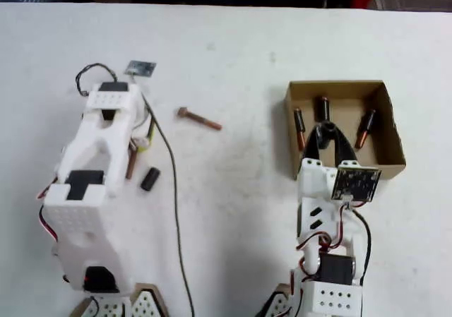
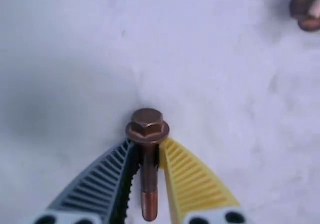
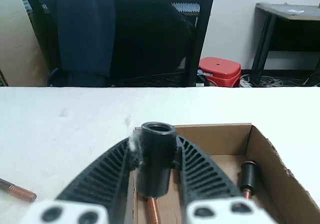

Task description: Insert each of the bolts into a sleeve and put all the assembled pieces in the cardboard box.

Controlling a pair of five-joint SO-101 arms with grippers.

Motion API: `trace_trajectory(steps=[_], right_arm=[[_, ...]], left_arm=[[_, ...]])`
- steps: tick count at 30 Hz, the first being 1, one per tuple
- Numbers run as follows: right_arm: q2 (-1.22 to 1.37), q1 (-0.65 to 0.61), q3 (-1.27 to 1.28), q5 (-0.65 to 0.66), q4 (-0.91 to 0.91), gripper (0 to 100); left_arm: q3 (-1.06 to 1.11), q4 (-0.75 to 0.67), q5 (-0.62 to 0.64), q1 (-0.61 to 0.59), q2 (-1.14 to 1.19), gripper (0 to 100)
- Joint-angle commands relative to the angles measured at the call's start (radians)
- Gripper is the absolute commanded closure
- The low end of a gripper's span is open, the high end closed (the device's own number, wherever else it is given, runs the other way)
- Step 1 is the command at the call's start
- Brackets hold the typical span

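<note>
The right claw (image 3: 155, 146), clamped on a sleeved bolt (image 3: 156, 166), should release low inside the cardboard box (image 3: 215, 140); the left claw (image 2: 146, 144) pinches a bare bolt (image 2: 147, 126).

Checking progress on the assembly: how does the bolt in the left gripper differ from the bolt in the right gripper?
The left gripper holds a bare bolt, hex head and shank exposed; the right gripper holds a sleeved bolt, a black sleeve covering all but its threaded end. The bare bolt is over the table; the sleeved bolt is over the cardboard box. Both are copper-coloured and clamped between fingers.
</note>
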Motion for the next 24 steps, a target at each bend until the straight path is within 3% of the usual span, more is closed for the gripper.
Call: trace_trajectory(steps=[1,13,24], right_arm=[[-0.007,-0.047,0.009,0.0,0.001,98.1],[-0.007,-0.173,0.009,0.0,0.002,98.1],[-0.007,-0.323,0.009,0.0,0.03,98.1]], left_arm=[[-0.008,0.032,-0.032,0.038,-0.076,98],[0.008,0.181,-0.032,0.114,-0.43,98],[0.399,0.02,-0.034,0.142,-0.957,98]])
